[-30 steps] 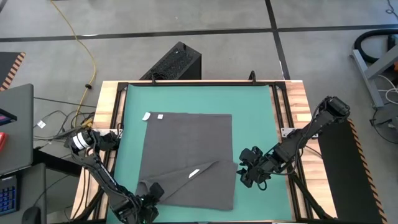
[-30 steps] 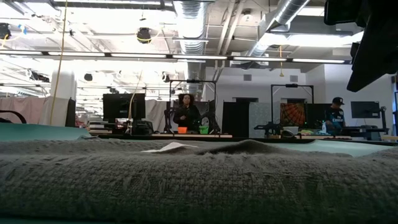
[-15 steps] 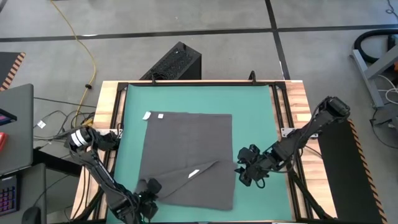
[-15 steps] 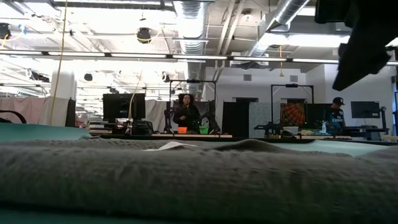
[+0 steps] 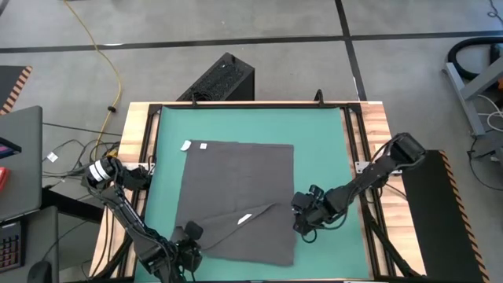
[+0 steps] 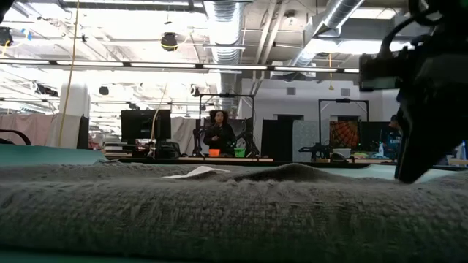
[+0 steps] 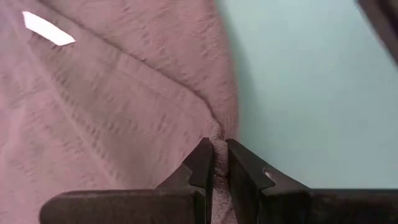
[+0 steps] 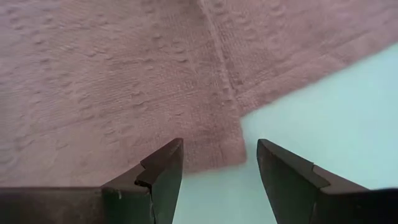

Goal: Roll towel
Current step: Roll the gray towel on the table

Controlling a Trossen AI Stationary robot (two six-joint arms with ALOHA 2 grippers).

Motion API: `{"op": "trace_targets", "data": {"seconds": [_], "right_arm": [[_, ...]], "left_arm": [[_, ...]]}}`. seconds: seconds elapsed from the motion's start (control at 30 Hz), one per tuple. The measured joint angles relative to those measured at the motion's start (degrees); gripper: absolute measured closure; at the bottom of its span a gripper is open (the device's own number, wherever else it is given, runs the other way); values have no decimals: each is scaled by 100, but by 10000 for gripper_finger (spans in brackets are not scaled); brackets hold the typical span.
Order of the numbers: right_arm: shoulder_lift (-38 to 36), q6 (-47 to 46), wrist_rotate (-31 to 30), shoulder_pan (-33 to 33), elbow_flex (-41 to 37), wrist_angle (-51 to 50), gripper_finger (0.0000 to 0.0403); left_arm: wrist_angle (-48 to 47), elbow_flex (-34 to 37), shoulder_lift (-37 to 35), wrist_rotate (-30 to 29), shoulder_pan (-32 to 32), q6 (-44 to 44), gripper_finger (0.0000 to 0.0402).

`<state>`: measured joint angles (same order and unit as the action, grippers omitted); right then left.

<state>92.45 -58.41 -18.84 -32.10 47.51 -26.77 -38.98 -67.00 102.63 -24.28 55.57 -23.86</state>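
- Big open robotics lab here: bare silver ceiling ducts (image 6: 227,29), long strip lights overhead.
- Black monitors on far workbenches (image 6: 145,126), a person (image 6: 218,133) standing there.
- Grey concrete floor (image 5: 275,20), trailing yellow cable (image 5: 106,59).

A grey concrete floor (image 5: 275,23) crossed by dark lines surrounds the wooden table (image 5: 377,126), with a yellow cable (image 5: 102,55) trailing past its far left corner. Beyond the table, a bright workshop shows ceiling ducts (image 6: 223,29), strip lights (image 6: 168,66), monitors (image 6: 146,124) and two people (image 6: 219,133) at benches.
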Motion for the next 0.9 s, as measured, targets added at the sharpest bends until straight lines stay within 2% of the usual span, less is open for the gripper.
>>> {"op": "trace_targets", "data": {"seconds": [0.17, 0.37, 0.5, 0.73, 0.9], "right_arm": [[273, -3, 63, 0, 11, 362, 175], [324, -2, 65, -13, 11, 436, 175], [328, -2, 69, -13, 11, 455, 175], [334, 63, 58, -46, 4, 604, 175], [335, 38, 99, -34, 4, 603, 176]], "left_arm": [[41, -2, 0, 237, 0, -37, 381], [90, -2, 0, 123, -32, -867, 366], [98, -2, 2, 103, -86, -873, 365], [96, -2, 2, 150, -186, -887, 387], [98, -2, 4, 106, -250, -1035, 381]]}}
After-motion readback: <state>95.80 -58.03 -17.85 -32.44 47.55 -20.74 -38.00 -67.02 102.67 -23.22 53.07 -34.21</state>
